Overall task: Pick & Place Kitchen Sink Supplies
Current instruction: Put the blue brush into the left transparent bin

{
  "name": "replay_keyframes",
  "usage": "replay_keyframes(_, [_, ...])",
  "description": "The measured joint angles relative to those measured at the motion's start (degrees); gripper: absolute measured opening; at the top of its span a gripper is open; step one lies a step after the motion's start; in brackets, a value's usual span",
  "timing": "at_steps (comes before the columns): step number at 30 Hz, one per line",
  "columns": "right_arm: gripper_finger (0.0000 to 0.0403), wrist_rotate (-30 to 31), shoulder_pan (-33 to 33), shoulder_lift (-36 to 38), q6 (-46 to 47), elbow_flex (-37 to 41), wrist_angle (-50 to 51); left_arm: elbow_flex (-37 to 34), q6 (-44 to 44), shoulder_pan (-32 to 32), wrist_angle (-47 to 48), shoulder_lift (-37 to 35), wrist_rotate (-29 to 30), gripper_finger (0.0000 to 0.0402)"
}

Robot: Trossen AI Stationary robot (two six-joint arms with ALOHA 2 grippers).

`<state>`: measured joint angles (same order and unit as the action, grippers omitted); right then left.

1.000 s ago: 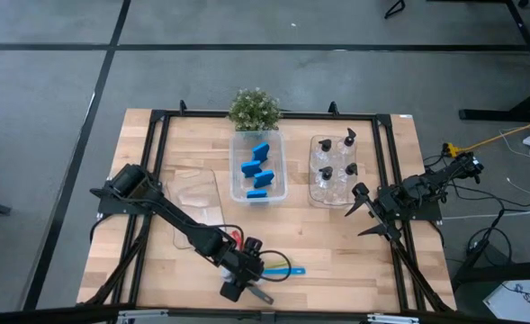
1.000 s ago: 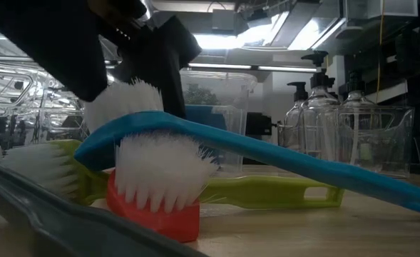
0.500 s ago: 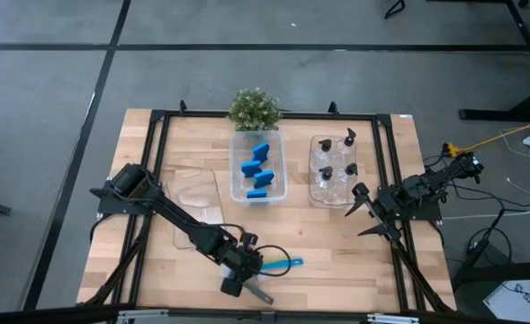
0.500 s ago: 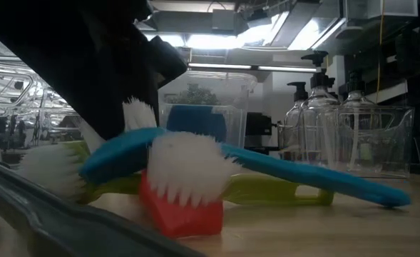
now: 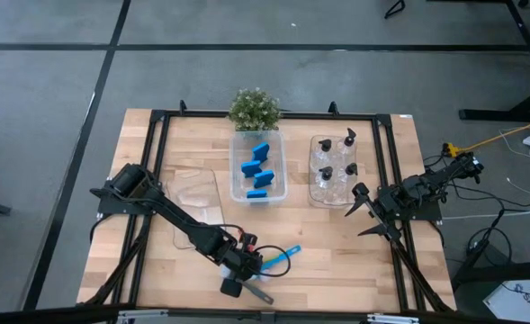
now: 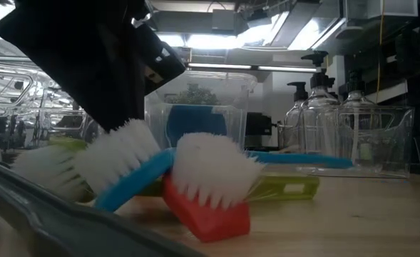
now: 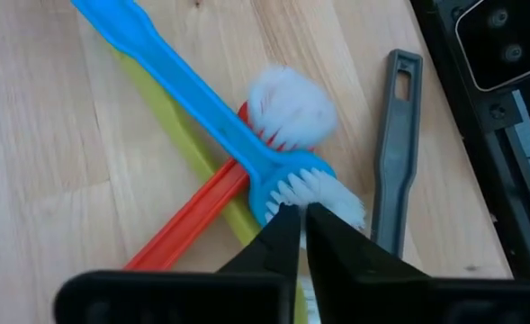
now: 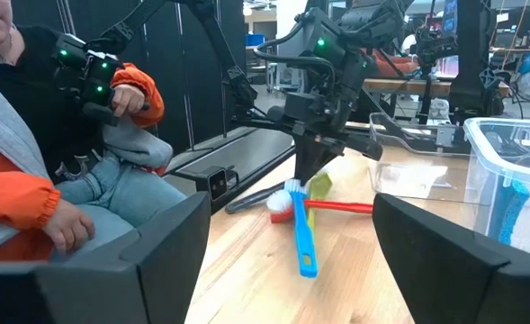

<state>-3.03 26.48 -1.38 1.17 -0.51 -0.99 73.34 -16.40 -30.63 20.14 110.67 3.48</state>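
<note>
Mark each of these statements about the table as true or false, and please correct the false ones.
1. The left pincer is shut on the blue brush. True.
2. The blue sponges lie in a clear bin. True.
3. The right pincer holds a pump bottle. False: it is open and holds nothing, beside the bin of pump bottles.
4. The grey brush lies across the red brush. False: it lies apart on the wood; the blue brush crosses the red brush.
5. The potted plant stands at the table's near edge. False: it stands at the far edge, behind the sponge bin.
</note>
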Motion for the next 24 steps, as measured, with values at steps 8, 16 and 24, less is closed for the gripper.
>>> replay_keyframes(8, [0.0308,0.0,0.0,0.0,0.0,0.0,0.0,0.0,0.0,0.0,-0.8,0.0,0.0,0.0002])
replay_keyframes(16, [0.0308,0.0,0.0,0.0,-0.1,0.0,0.0,0.0,0.5,0.0,-0.6,-0.4,0.5,0.0001])
replay_keyframes(24, [0.0308,0.0,0.0,0.0,0.0,0.0,0.0,4.1,0.6,-0.3,7.6,-0.4,3.7,0.0001])
